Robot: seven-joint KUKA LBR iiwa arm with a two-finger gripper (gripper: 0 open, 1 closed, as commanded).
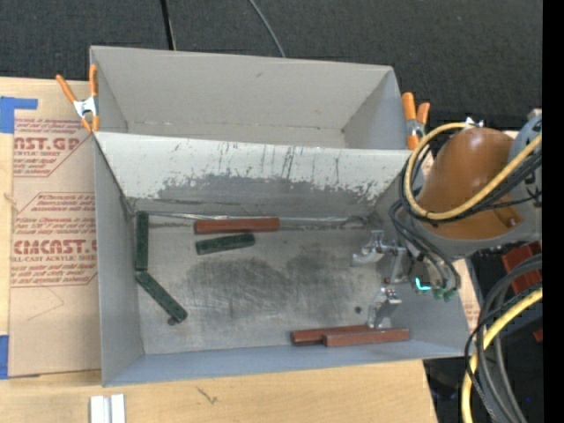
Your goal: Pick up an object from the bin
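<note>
My gripper (379, 278) hangs over the right end of the bin floor with its two metal fingers spread apart, one finger (374, 250) farther back and the other (384, 308) nearer the front; nothing is between them. Just below the front finger lie two overlapping reddish-brown bars (351, 335) along the bin's front wall, the right end of one almost under that fingertip. A third reddish-brown bar (236, 226) lies near the back wall, well to the left of the gripper.
A short dark green bar (225, 244) lies just under the back brown bar. Two more dark green bars sit at the left: one upright along the wall (141, 241), one slanted (160, 298). The arm with its orange cover and cables overhangs the right rim.
</note>
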